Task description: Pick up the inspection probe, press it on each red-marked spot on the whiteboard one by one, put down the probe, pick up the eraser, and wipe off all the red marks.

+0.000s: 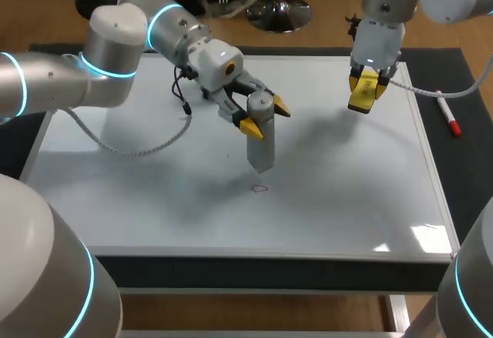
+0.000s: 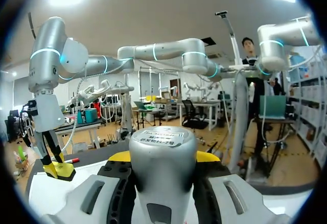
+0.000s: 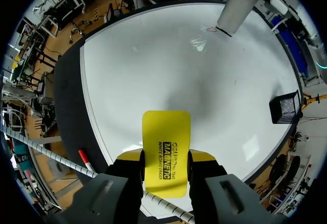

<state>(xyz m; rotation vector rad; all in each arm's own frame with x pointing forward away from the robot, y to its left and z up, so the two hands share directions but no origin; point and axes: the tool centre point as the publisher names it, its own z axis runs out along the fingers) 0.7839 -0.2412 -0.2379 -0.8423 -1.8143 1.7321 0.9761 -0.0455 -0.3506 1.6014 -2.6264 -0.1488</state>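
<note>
The inspection probe (image 1: 261,144) is held upright by the left gripper (image 1: 266,117), whose fingers are closed on both of its sides. It is held over the middle of the whiteboard (image 1: 154,199), with wide bare board all round. The yellow eraser (image 1: 360,101) is clamped by the right gripper (image 1: 368,84) above the far right of the board, near its right edge. A red marker (image 1: 448,115) lies on the dark mat (image 1: 470,169) past that edge. In the right wrist view a small red mark (image 3: 209,29) is shown just beside the probe's tip. In the left wrist view it is hidden behind the probe's cap.

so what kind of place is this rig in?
Probably a robot lab test bench: a whiteboard lies flat as the work surface, the left gripper holds an inspection probe over it, the right gripper holds an eraser, and a marker sits beside the board.
</note>
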